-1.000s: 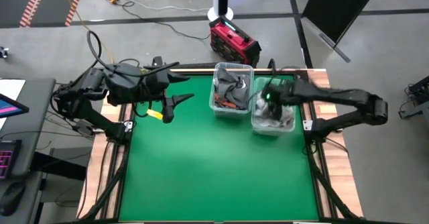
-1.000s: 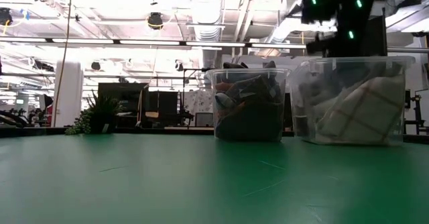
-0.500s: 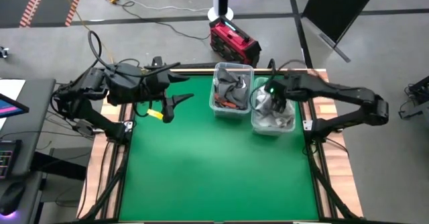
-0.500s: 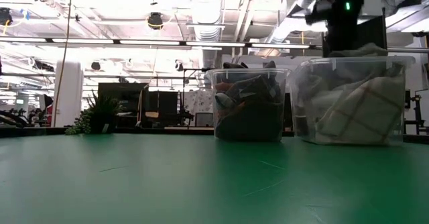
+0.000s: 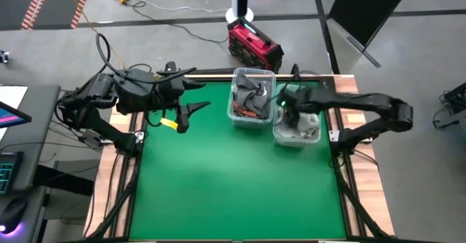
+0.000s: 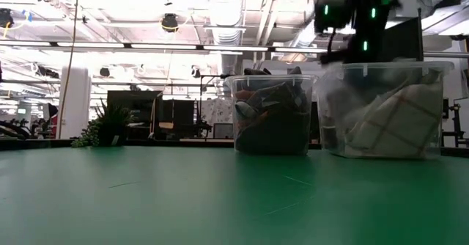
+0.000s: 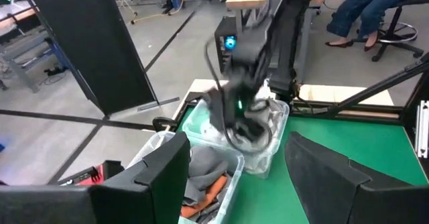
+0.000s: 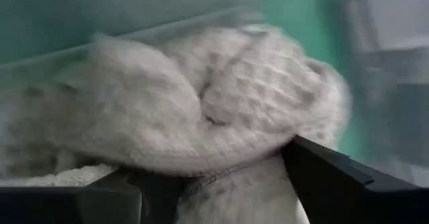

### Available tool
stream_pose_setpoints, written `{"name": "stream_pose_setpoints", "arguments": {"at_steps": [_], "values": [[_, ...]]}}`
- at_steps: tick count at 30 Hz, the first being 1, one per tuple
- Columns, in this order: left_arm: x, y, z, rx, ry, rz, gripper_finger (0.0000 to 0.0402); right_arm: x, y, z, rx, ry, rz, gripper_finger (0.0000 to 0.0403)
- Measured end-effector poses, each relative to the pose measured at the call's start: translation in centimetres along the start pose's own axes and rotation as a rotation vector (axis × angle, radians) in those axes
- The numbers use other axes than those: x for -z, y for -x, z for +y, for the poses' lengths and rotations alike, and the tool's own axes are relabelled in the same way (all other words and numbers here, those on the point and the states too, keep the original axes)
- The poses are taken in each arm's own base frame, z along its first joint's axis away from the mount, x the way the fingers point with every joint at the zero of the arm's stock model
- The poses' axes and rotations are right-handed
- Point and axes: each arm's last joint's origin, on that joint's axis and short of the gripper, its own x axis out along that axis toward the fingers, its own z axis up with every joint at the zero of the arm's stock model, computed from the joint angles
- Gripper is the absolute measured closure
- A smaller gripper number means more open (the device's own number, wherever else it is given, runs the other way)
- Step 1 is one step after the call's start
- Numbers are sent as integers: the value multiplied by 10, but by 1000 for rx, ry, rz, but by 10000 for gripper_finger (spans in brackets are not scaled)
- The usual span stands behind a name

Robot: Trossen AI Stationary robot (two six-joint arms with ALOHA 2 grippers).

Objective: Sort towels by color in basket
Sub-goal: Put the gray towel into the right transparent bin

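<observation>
Two clear bins stand at the table's far side. The left bin (image 5: pixel 234 90) (image 6: pixel 271 113) holds dark grey and rust-orange towels (image 7: pixel 208 177). The right bin (image 5: pixel 314 135) (image 6: pixel 440 76) holds light towels, among them a white one with red check lines (image 6: pixel 399 120). My right gripper (image 5: pixel 285 110) (image 6: pixel 350 32) (image 8: pixel 214 184) is over the right bin's left side, part open around a white towel (image 8: pixel 201 117). My left gripper (image 5: pixel 195 97) (image 7: pixel 238 184) waits open above the table's far left, touching nothing. My right gripper has a bunched lump of the white towel (image 8: pixel 255 150) between its two fingers, and the cloth bulges out past them. Several layers seem gathered there. The fingers come from above, over the right bin. The towel does not hang clear of the bin.
The green mat (image 5: pixel 233 185) lies open across the middle and near side. A wooden frame edges the table (image 5: pixel 368 192). A red device (image 5: pixel 253 45) sits on the floor beyond the far edge. A seated person (image 7: pixel 362 9) shows in the room behind.
My right gripper has worked above the right bin and shifted toward the table's left, toward the bin of dark towels. Its motion blurs the latest frames. The left arm has kept still.
</observation>
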Motion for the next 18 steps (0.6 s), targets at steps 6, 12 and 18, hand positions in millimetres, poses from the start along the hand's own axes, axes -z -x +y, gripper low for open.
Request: {"name": "stream_pose_setpoints", "arguments": {"at_steps": [6, 12, 18], "values": [[2, 0, 0, 0, -5, 16, 171, 10, -35, 29, 29, 108, 126, 117], [2, 0, 0, 0, 0, 15, 171, 0, 18, 3, 154, 201, 105, 117], [2, 0, 0, -1, -3, 20, 171, -7, 75, -33, 227, 57, -51, 117]]}}
